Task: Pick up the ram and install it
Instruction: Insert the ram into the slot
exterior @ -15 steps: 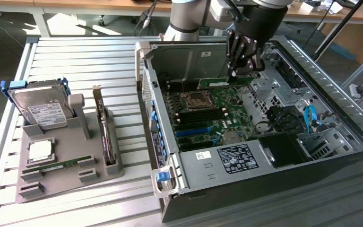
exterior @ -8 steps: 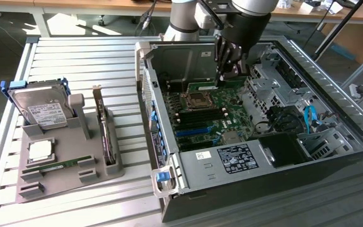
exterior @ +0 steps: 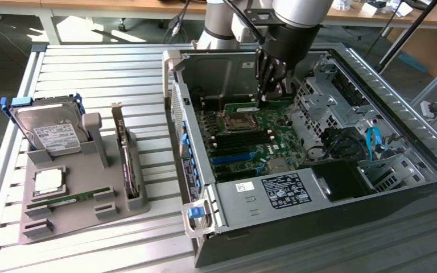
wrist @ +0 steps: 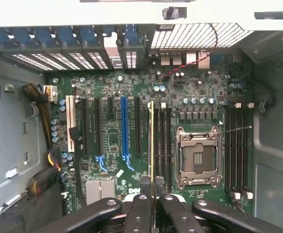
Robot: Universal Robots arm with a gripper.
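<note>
Claw (wrist: 152,188) pinching the ram (wrist: 151,145) over the motherboard (wrist: 112,145), inside the open computer case (exterior: 370,85).

In the wrist view I see the two black fingers (wrist: 140,213) pressed against the stick's sides, so that it shows edge-on as a thin pale line running away from the wrist camera. It lies parallel to the dark memory slots (wrist: 163,141), between the CPU socket (wrist: 199,155) and the blue expansion slot (wrist: 124,131); whether it touches a slot I cannot tell. In the exterior view the arm reaches down into the case, with the green stick just below the claw. On the counter (exterior: 97,68), toward the exterior view's left, a grey holder (exterior: 120,207) carries a second, like stick (exterior: 70,199), a hard drive (exterior: 52,133) and a dark upright card (exterior: 127,153).
</note>
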